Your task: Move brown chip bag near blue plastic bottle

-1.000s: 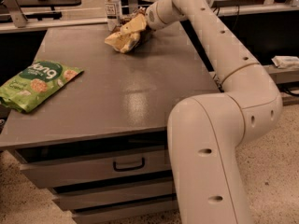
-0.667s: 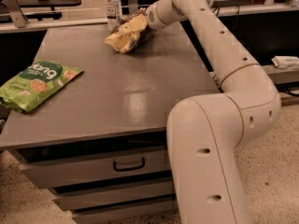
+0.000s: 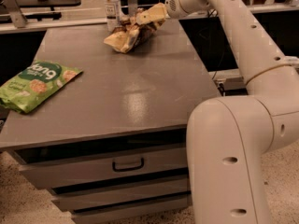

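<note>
Chip bag (image 3: 133,31) is far back on the table (image 3: 140,92). From left: green bag (image 3: 35,84), well apart; bottle (image 3: 111,3), just beside the chip bag, so likely delivered; gripper (image 3: 159,15) at its raised end, open, not clamped.

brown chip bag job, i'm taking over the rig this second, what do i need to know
Gripper: at the far edge of the table, right at the raised cream-yellow end of the brown chip bag; it is open, not gripping the bag.
Things: the bag's lower end rests on the tabletop, just right of the blue plastic bottle, which stands upright at the far edge. Touching or not, cannot tell. A green snack bag lies flat at the left edge.
Done: the bag looks to be near the bottle.
Left: probably only letting the bag settle and backing the arm away without knocking the bottle.
</note>
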Controlling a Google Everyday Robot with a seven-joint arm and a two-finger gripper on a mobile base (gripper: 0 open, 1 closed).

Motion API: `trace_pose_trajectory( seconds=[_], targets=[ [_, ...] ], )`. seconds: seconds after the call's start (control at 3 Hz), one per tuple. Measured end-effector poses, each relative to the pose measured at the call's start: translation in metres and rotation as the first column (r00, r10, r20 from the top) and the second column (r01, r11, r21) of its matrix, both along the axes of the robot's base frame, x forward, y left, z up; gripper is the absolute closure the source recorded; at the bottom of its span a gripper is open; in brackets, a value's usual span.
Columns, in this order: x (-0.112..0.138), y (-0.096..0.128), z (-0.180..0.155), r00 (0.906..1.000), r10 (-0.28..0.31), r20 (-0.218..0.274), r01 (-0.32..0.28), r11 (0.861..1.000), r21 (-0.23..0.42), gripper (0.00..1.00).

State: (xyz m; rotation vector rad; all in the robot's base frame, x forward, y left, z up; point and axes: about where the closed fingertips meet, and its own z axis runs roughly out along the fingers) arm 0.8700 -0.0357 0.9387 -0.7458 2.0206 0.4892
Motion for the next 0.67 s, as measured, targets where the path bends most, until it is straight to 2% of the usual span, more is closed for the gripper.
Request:
trace_pose_trajectory(
  seconds=[0.33,0.67],
  targets=[
    [-0.031,-0.049,0.033,0.9943,0.053,0.093,-0.054,0.999,0.004,0.0],
    [-0.077,-0.093,0.052,0.9759,0.133,0.174,-0.137,0.99,0.015,0.0]
  ],
)
